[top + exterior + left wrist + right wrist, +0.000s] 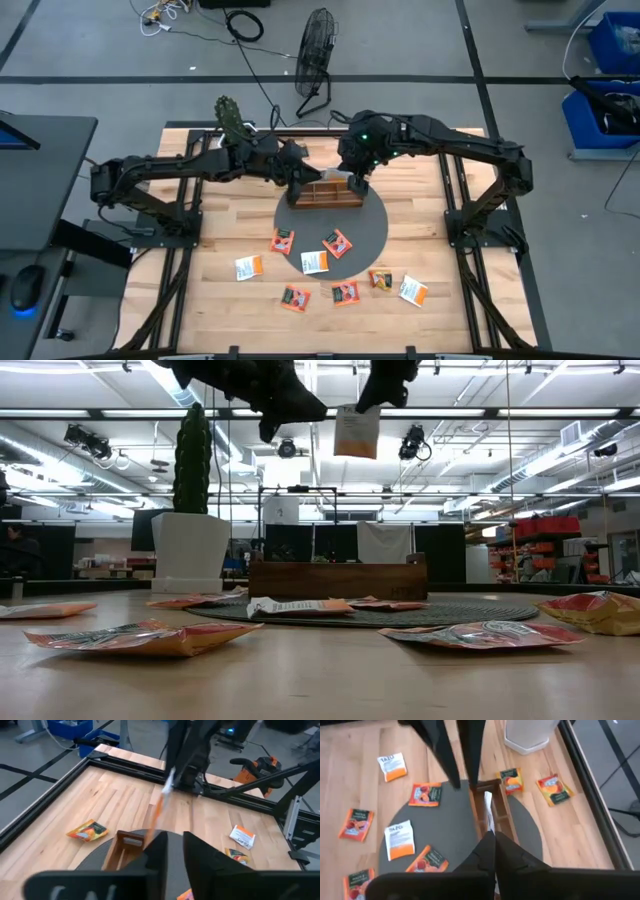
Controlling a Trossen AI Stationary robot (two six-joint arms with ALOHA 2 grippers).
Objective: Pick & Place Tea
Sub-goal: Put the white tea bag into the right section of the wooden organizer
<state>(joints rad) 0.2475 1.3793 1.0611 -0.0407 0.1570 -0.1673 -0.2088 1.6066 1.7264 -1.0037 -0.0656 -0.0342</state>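
Observation:
A white-and-orange tea sachet (pixel 357 432) hangs high above the brown wooden tray (pixel 322 192), with my right gripper (pixel 372 402) shut on it. My left gripper (pixel 268 426) hovers just to the sachet's left at about the same height. Its fingers (pixel 157 852) show a narrow gap and hold nothing. In the left wrist view the sachet (pixel 159 807) shows edge-on ahead of those fingers. The tray stands on a dark round mat (pixel 372 226). Several more tea sachets (pixel 315 262) lie flat on the mat's near part and on the wooden table in front of it. My right gripper pinches the sachet's top edge (pixel 358 410) between its two fingers, coming from above and slanting down. The sachet hangs upright below the fingers, lifted clear and well above the tray.
A potted cactus (pixel 190 460) in a white pot (pixel 190 550) stands at the table's far left. A fan (pixel 315 50) stands on the floor beyond the far edge. Dark metal frames (pixel 465 215) run along both table sides. Bare wood lies left and right of the mat.

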